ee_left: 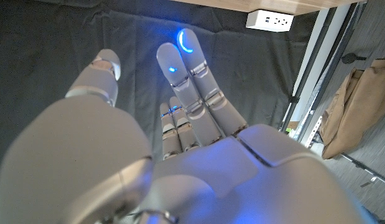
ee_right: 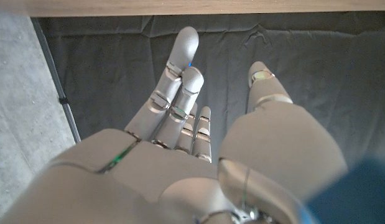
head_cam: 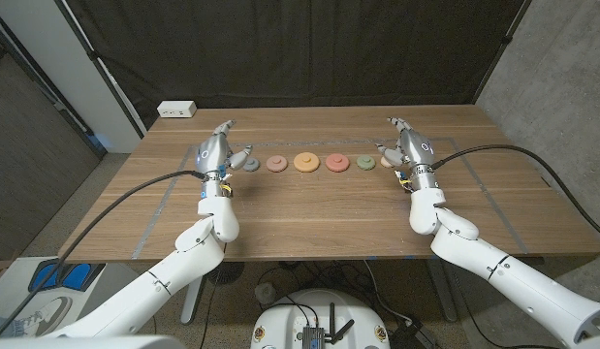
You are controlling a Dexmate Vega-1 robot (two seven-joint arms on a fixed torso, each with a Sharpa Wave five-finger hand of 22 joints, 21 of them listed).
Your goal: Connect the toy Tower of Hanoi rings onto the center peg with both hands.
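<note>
Evidently poised to start, the left hand (head_cam: pixel 216 153) and right hand (head_cam: pixel 408 148) stand empty, fingers apart, flanking the rings (head_cam: pixel 306 163) mid-table.

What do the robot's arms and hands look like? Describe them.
Both arms are glossy white with rounded segments and a black cable along each. The left hand and right hand are silver-grey metal with jointed fingers. Blue lights glow on the left hand's fingertips.

Wooden table (head_cam: pixel 309 208): row of six rings across the middle, namely grey (head_cam: pixel 251 165), pink (head_cam: pixel 276 164), orange (head_cam: pixel 305 162), red (head_cam: pixel 336 163), green (head_cam: pixel 365 163), peach; white power strip (head_cam: pixel 176 110) at far-left corner.
</note>
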